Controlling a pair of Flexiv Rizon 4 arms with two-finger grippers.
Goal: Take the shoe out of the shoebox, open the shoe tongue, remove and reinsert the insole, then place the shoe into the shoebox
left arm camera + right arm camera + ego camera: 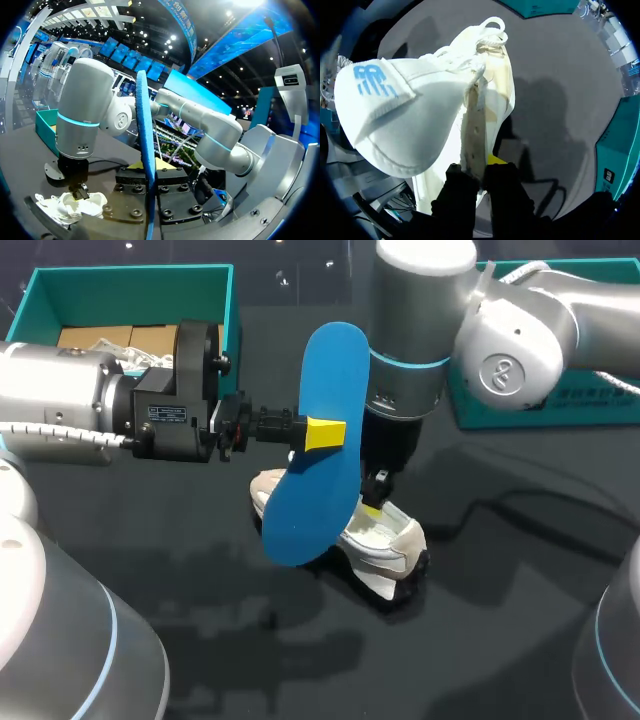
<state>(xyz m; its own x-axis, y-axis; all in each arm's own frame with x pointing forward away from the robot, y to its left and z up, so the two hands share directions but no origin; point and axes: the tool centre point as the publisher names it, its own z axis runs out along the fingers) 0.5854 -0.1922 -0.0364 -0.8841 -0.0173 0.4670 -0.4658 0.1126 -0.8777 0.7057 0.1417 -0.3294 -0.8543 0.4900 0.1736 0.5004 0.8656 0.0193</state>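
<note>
Shoebox (130, 275): teal, well behind the left gripper and beside its arm; brown card and white paper lie inside.
Left gripper (322, 433): held level above the table (500, 570), fingers clamped on the insole from both faces; one yellow tip shows on the near face.
Insole (330, 370): blue, standing on edge between the left gripper's fingers, heel end up and toe end hanging down in front of the shoe; the left wrist view shows it edge-on (144, 150).
Right gripper (374, 502): pointing straight down just beyond the insole, its fingers pinched together on the shoe's eyelet edge (476, 135).
Shoe (385, 540): white, on the table under the right gripper, tongue (385, 100) folded out to one side.
Other teal box half (560, 400): behind the right arm, well apart from both grippers.
</note>
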